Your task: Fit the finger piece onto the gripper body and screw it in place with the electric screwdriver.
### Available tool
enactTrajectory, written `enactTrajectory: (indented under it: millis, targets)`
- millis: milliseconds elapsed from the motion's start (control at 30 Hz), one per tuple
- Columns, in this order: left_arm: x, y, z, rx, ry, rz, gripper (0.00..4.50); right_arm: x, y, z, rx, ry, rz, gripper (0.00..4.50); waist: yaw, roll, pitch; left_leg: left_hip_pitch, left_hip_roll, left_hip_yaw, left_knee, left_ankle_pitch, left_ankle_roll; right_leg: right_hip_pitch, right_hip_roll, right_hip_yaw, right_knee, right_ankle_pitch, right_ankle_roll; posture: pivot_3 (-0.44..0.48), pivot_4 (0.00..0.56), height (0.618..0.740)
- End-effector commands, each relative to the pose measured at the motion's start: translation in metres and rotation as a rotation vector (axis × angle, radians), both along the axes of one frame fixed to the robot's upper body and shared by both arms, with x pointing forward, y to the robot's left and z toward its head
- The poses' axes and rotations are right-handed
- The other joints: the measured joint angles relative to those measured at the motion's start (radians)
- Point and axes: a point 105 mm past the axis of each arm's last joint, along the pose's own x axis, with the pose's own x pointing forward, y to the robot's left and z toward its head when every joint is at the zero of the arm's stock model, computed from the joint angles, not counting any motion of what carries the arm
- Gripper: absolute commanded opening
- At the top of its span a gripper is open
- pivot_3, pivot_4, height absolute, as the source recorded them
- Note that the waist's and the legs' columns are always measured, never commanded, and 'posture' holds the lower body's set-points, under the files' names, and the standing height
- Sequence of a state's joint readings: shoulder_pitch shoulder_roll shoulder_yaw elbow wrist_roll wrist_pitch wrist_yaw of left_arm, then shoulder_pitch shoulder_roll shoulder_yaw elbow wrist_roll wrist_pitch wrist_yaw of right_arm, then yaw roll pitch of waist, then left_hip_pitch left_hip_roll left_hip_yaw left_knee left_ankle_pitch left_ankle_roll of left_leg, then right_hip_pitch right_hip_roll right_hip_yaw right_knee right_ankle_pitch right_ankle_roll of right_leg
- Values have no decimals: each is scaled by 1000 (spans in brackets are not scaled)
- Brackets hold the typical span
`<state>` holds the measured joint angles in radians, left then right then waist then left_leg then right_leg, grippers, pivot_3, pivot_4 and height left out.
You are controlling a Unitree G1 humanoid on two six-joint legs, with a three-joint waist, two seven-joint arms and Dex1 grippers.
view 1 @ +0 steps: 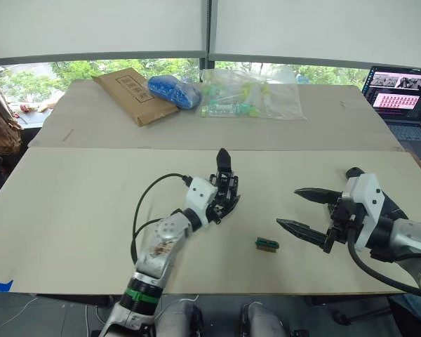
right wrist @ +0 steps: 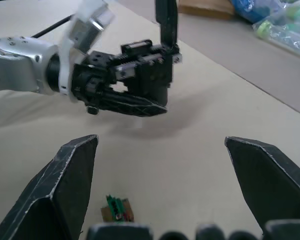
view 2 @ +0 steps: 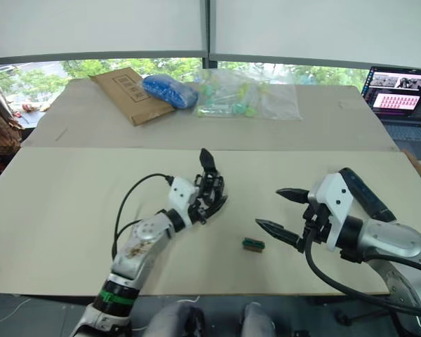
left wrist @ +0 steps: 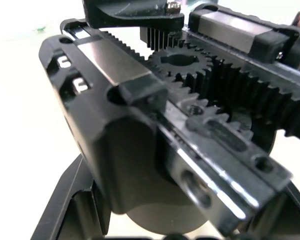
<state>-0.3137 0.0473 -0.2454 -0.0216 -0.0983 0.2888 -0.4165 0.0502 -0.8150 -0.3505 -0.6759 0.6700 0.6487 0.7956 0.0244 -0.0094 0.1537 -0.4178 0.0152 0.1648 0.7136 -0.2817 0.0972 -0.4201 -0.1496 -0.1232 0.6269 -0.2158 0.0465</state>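
Left eye view: beige table [view 1: 70, 210], windows [view 1: 77, 70], laptop [view 1: 400, 98].

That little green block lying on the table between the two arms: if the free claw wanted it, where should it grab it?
Probably straight from above, across its short width. The small green block lies flat and low on the table, apart from everything, so only its long side edges offer a hold. The right gripper, open and empty, is nearest; the left gripper is busy holding the gripper body.
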Motion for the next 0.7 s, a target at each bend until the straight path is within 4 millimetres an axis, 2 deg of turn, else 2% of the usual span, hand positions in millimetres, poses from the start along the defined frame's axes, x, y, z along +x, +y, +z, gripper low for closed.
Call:
enactTrajectory:
  millis: [33,167,500,533,600,700]
  targets:
    - [2,-19,21,-13,-91,11,2412,-2,-2,11,-14,-63,-21,4500,0,0,0,0,0,0,0,0,0,0,0,0,0,0,0,0,150,732]
    - [-5,-40,15,-1,-92,-23,2412,-1,-7,9,-19,-70,-66,4500,4,0,0,-1,0,0,0,0,1,-1,-1,0,0,0,0,0,150,732]
    - [-2,-41,1,31,-94,6,2412,-3,-9,7,-28,-59,-80,4500,13,0,0,-2,0,-1,1,-1,2,-2,-2,0,0,0,0,0,150,732]
    - [-4,-39,-1,33,-95,2,3459,-3,-9,6,-28,-58,-79,4500,13,0,0,-2,0,-1,1,-1,2,-2,-2,0,0,0,0,0,150,732]
    - [-5,-33,-6,37,-79,3,4308,-2,-8,5,-27,-56,-76,4500,13,0,0,-2,0,-1,1,-1,2,-2,-3,0,0,0,0,0,150,732]
    - [-6,-23,-10,45,-55,0,4414,0,-7,4,-27,-55,-70,4500,12,0,0,-2,0,-2,1,-1,2,-2,-3,0,0,0,0,0,150,732]
